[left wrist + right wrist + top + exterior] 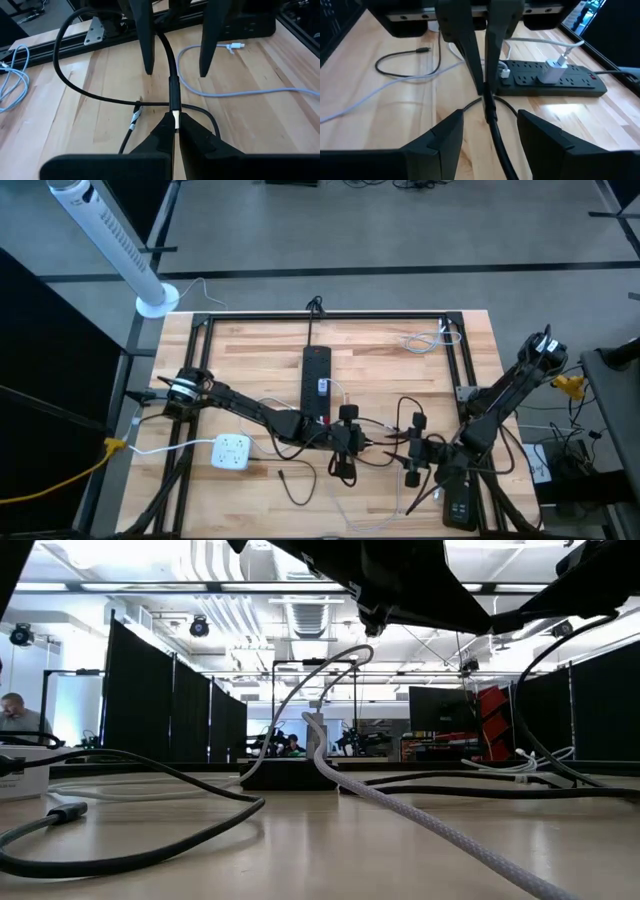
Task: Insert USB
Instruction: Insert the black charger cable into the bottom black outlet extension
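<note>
From above I see my left hand (348,442) and right hand (418,452) facing each other near the middle of the pale wooden counter (250,350), a thin black cable (385,442) running between them. Just beyond the left hand lies a long black power strip (317,378); a white square multi-port charger (231,451) sits well apart behind its arm.

At counter level, only dark arm parts overhang; I cannot tell either hand's state there. A grey braided cable (420,822) crosses the wood.

Through the left wrist camera, the left hand (175,121) is pinched tight on the black cable's USB plug (174,97), a white tip showing between its fingers.

Through the right wrist camera, the right hand (489,129) stands spread, the black cable passing untouched between its fingers (446,136). A white plug adapter (553,71) sits in the strip beyond. No writing is readable.
</note>
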Available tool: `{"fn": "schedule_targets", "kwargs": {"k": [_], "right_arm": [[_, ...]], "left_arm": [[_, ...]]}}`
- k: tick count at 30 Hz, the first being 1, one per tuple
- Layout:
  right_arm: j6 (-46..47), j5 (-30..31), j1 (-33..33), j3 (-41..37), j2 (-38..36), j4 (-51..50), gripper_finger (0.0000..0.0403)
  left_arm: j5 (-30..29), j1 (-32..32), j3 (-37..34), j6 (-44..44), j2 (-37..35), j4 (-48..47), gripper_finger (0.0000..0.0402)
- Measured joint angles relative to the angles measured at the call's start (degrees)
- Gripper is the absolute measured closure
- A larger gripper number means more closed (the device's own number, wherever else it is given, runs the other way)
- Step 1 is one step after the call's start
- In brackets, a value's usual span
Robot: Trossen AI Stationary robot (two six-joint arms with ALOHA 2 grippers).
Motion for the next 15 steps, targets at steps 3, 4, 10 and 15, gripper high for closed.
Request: {"fn": "schedule_targets", "kwargs": {"k": [3, 4, 10, 15], "right_arm": [[-0.97, 0.17, -0.23, -1.77, 0.0, 2.34, 0.0235], [-1.45, 0.41, -0.24, -2.37, 0.0, 3.26, 0.0235], [-5.87, 1.43, -0.38, -4.97, 0.02, 8.99, 0.0236], [-13.14, 1.45, -0.58, -6.0, 0.02, 13.73, 0.0237]], "left_arm": [[-0.05, -0.08, 0.0, 0.18, 0.0, 0.02, 0.04], [-0.05, -0.09, 0.0, 0.21, -0.01, 0.02, 0.04], [-0.05, -0.09, 0.0, 0.22, -0.02, 0.44, 0.04], [-0.05, -0.09, 0.0, 0.22, -0.04, 0.44, 0.04]]}}
